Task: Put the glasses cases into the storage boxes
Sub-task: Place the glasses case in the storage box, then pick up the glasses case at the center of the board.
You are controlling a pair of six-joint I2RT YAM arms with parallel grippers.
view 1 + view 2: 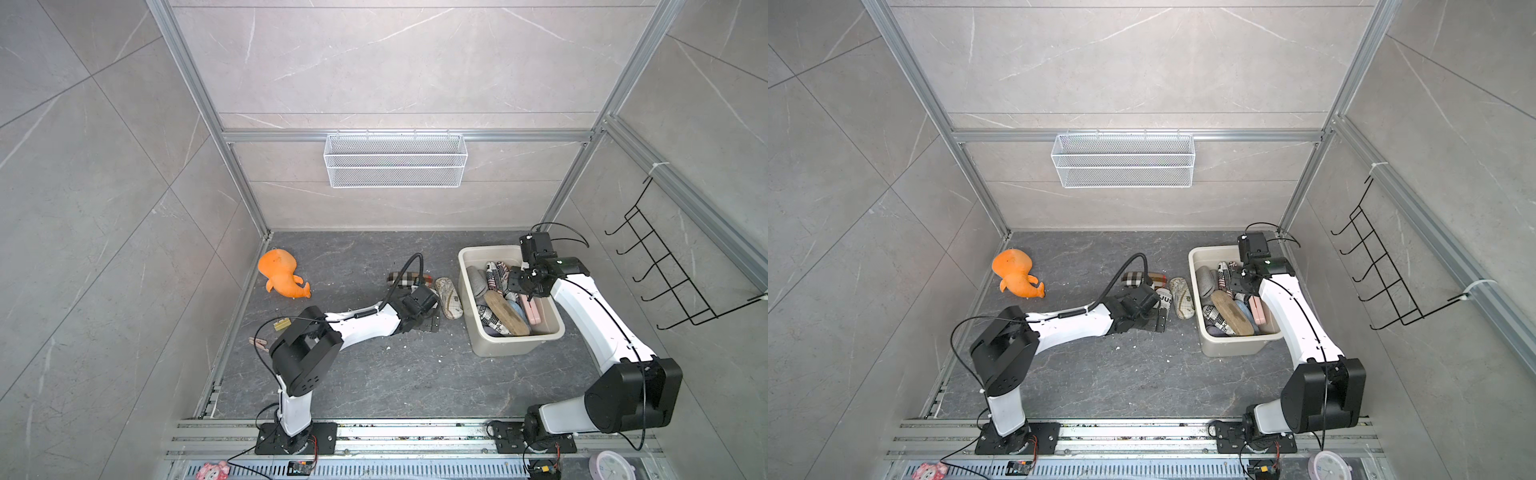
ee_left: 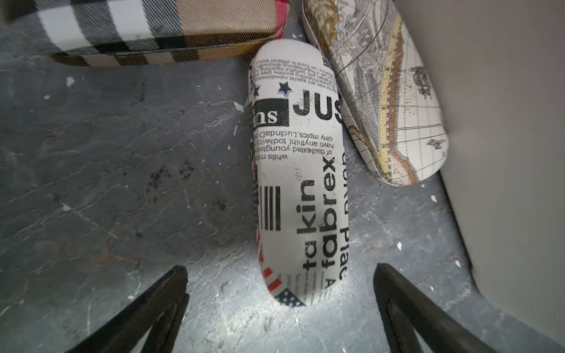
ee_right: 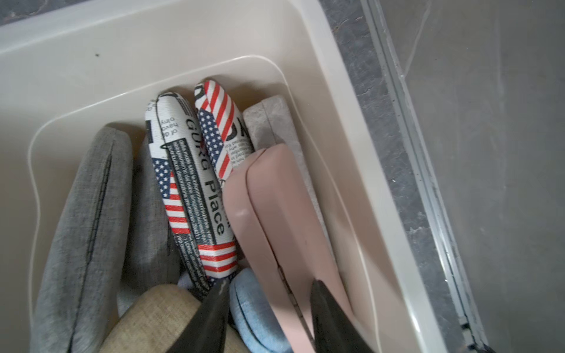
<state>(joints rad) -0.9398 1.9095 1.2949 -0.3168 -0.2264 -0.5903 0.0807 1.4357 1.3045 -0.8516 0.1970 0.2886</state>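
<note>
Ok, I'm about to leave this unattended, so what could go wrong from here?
The open left gripper straddles the newspaper-print case, which touches the map-print case; closing may shove both. The right gripper flanks the pink case in the crowded tub; withdrawing might drag it out.

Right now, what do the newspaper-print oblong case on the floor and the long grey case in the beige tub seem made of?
Newspaper-print oblong case: probably printed faux leather, matte; fine pebbled grain shows. Long grey case: woven fabric, matte; visible weave and stitched seam.
</note>
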